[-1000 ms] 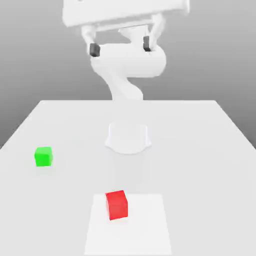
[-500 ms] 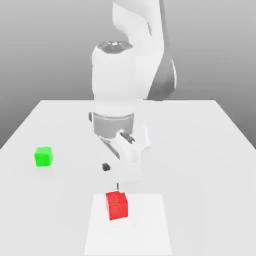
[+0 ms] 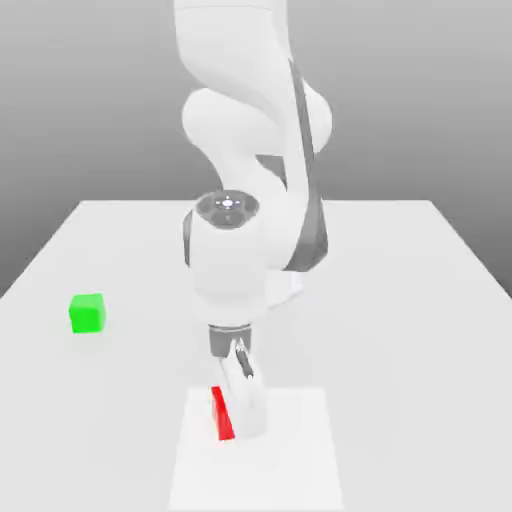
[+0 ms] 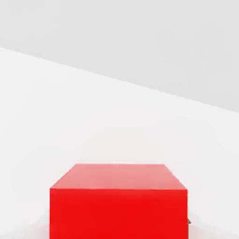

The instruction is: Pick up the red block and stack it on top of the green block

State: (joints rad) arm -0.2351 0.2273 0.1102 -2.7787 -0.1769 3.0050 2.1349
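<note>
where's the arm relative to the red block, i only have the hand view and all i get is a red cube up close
Observer: The gripper is down at the red block, on the pale square patch near the table's front edge.
Operator: is it gripping
Observer: The fingers are shut on the red block, which sits on the table, not lifted.
Operator: where's the green one
Observer: The green block sits apart on the table, toward the exterior view's left and farther back than the red block.
Operator: anything on it
Observer: No, its top is bare.
</note>
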